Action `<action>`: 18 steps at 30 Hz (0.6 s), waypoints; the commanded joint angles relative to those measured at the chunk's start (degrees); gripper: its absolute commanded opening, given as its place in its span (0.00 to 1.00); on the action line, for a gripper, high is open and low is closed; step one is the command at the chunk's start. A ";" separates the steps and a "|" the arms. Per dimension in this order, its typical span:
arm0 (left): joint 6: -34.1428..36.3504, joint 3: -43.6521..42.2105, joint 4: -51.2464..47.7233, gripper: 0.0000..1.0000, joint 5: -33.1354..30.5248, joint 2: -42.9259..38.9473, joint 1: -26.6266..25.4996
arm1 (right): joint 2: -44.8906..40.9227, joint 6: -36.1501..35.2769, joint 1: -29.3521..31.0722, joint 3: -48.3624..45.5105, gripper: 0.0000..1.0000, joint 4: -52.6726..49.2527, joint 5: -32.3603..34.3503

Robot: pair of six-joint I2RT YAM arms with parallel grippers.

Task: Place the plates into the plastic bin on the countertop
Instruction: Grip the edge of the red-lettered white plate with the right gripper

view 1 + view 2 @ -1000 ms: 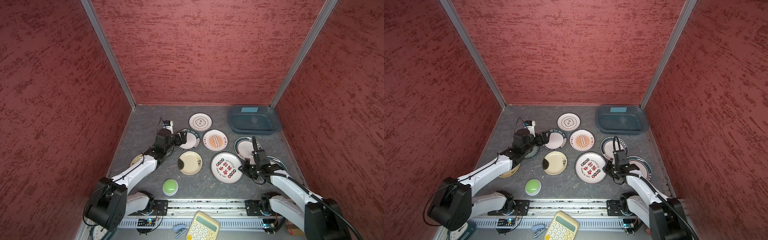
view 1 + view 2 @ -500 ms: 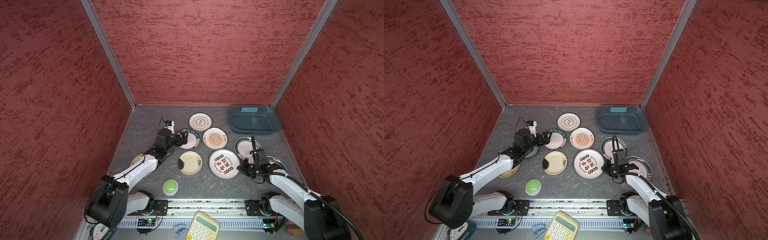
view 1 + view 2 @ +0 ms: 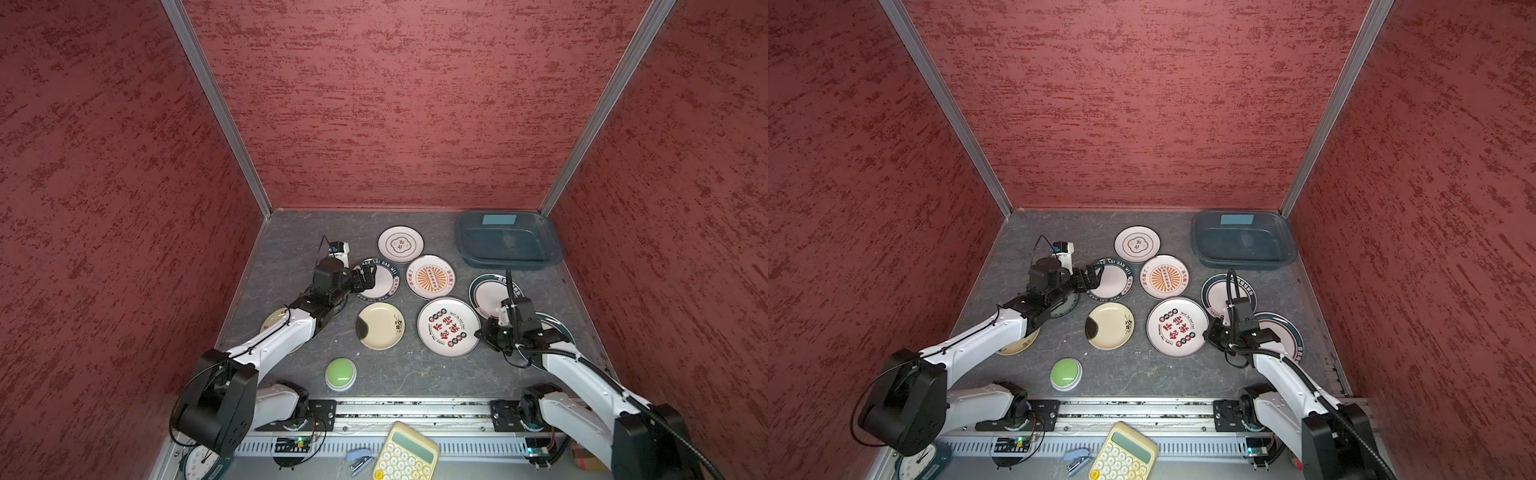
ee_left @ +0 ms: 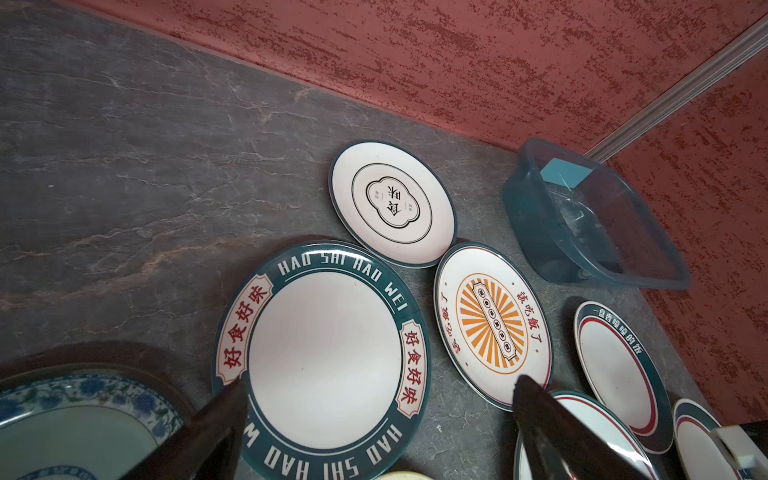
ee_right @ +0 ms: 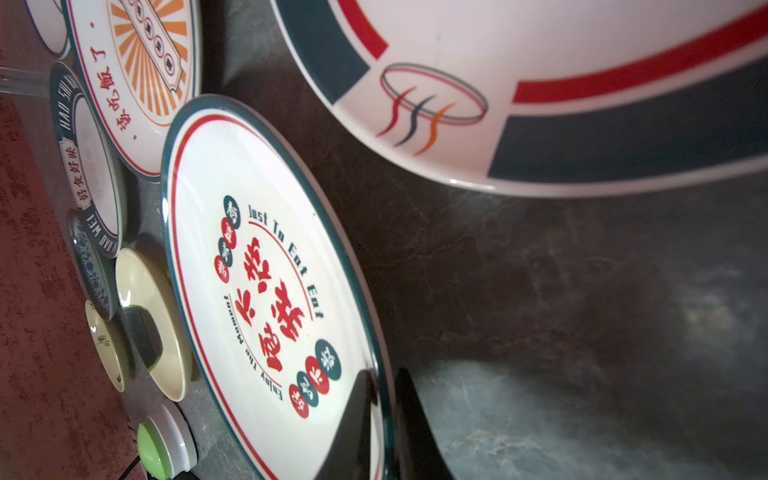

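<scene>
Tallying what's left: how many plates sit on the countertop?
9: emblem plate rearmost; lettered plate, sunburst plate, red-print plate, cream plate mid-counter; two striped plates by right arm; patterned plate, second cream plate partly under left arm.

I count nine plates (image 3: 400, 244); one plastic bin (image 3: 508, 263); one green button (image 3: 340, 372); one calculator (image 3: 405, 453); one clock (image 3: 199, 463); one stapler (image 3: 360, 459).

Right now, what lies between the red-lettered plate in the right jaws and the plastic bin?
A green-rimmed plate with a red ring, flat on the countertop, shown in both top views.
</scene>
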 commanded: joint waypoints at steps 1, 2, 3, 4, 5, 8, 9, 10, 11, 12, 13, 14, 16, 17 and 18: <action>-0.65 0.99 0.16 0.99 1.05 0.26 0.33 | -0.78 -0.52 0.11 2.08 0.00 -5.84 5.07; -0.64 1.00 0.15 0.99 1.14 0.26 0.34 | -1.12 -1.00 0.13 2.82 0.00 -6.95 5.96; -0.68 0.87 0.07 0.99 1.10 0.26 0.34 | -1.36 -1.35 0.13 3.60 0.00 -8.13 6.79; -0.79 0.90 0.14 0.99 1.23 0.30 0.29 | -1.48 -1.61 0.14 4.29 0.00 -8.86 7.30; -0.78 0.82 0.11 0.99 1.32 0.26 0.33 | -1.63 -1.76 0.09 4.97 0.00 -9.76 7.68; -1.30 0.73 0.16 0.99 1.52 0.26 0.40 | -2.09 -1.77 0.06 6.19 0.00 -10.70 7.57; -1.41 0.56 0.42 0.99 1.91 0.26 0.38 | -2.26 -1.56 0.11 6.49 0.00 -10.54 7.05; -1.51 0.38 0.79 0.99 2.30 0.26 0.35 | -2.44 -1.38 0.09 6.66 0.00 -10.44 6.75; -1.82 0.38 1.07 0.99 2.61 0.28 0.31 | -2.54 -1.13 0.13 6.96 0.00 -10.47 6.70; -2.06 0.51 0.90 0.99 2.74 0.41 0.44 | -2.55 -1.01 0.07 7.42 0.00 -10.85 6.86; -2.20 0.71 0.77 0.99 2.91 0.51 0.39 | -2.55 -1.11 0.11 7.78 0.00 -11.11 7.11; -2.22 0.88 0.48 0.99 3.02 0.68 0.43 | -2.63 -1.16 0.10 8.31 0.00 -11.47 7.51; -1.52 1.26 -0.05 0.99 3.78 1.11 0.38 | -2.64 -1.65 0.10 9.41 0.00 -12.42 8.12; -1.06 1.35 -0.12 0.99 4.17 1.13 0.30 | -2.71 -2.06 0.11 9.98 0.00 -13.02 8.30; -0.91 1.37 -0.20 0.99 4.34 1.14 0.33 | -2.86 -2.37 0.13 10.64 0.00 -13.81 8.60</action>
